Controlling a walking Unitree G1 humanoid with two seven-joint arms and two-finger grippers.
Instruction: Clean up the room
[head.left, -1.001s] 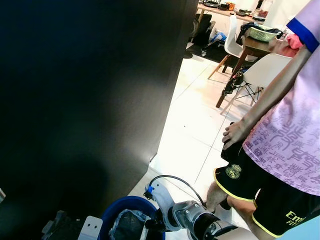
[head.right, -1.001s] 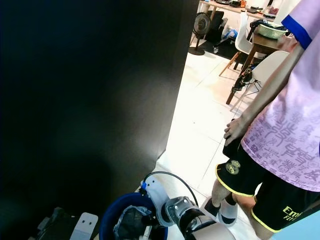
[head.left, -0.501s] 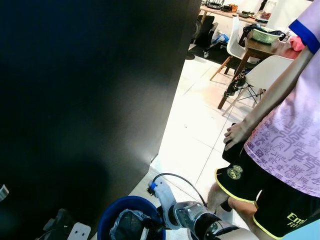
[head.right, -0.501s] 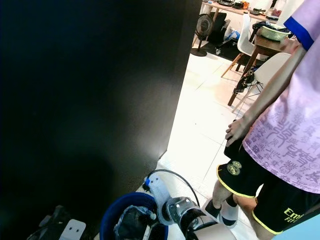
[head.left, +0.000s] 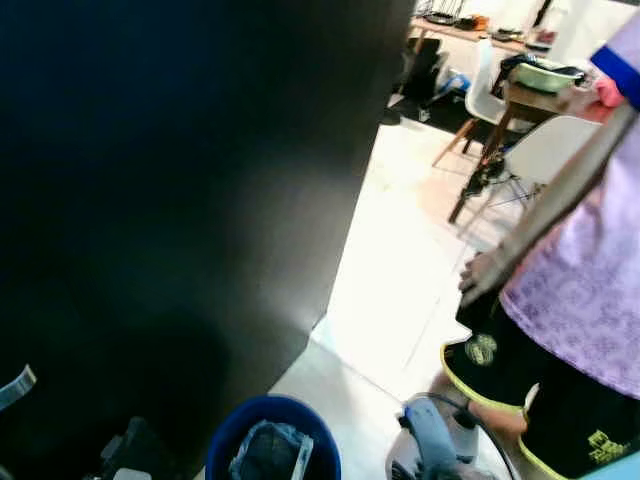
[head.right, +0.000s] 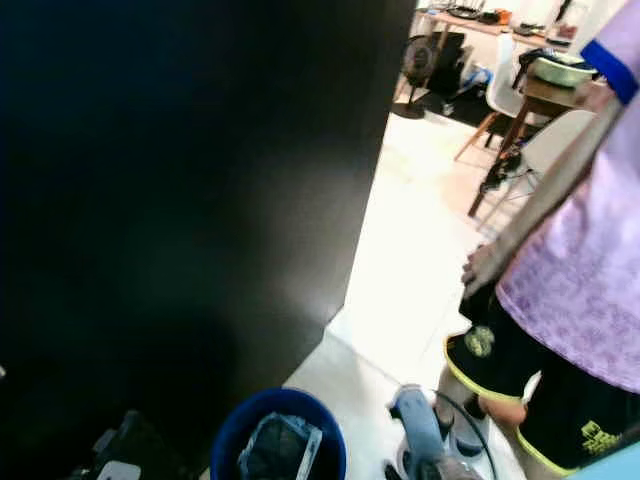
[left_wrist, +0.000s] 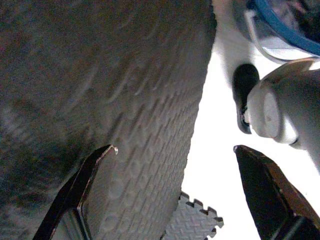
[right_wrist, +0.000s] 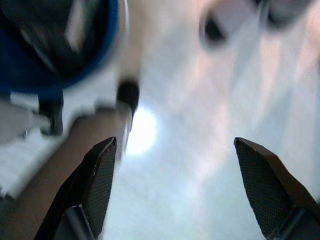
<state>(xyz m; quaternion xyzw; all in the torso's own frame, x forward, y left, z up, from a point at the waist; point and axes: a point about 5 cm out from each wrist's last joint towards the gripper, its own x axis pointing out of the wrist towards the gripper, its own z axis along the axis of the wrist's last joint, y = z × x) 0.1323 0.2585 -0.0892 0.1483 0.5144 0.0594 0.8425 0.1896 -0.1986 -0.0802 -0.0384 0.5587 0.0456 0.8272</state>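
A blue bin (head.left: 272, 441) with a black liner and some pale scraps inside stands on the white floor at the foot of a black wall. My right arm (head.left: 428, 455) hangs to the right of the bin, near a person's legs. In the blurred right wrist view, my right gripper (right_wrist: 172, 155) is open and empty above the pale floor, with the bin's blue rim (right_wrist: 107, 45) off to one side. My left gripper (left_wrist: 175, 165) is also open and empty, over a dark foam mat (left_wrist: 100, 100), and the bin (left_wrist: 285, 30) sits at that picture's corner.
A tall black wall (head.left: 180, 180) rises close on my left. A person (head.left: 575, 310) in a pink shirt and black shorts stands close on my right, hand (head.left: 482, 276) at the hip. Far back are white chairs (head.left: 545, 150) and a wooden table (head.left: 530, 98) with a green basket (head.left: 545, 75).
My right arm has swung to the right, away from the bin's rim. The head view has shifted and is blurred. The person stands in the same place.
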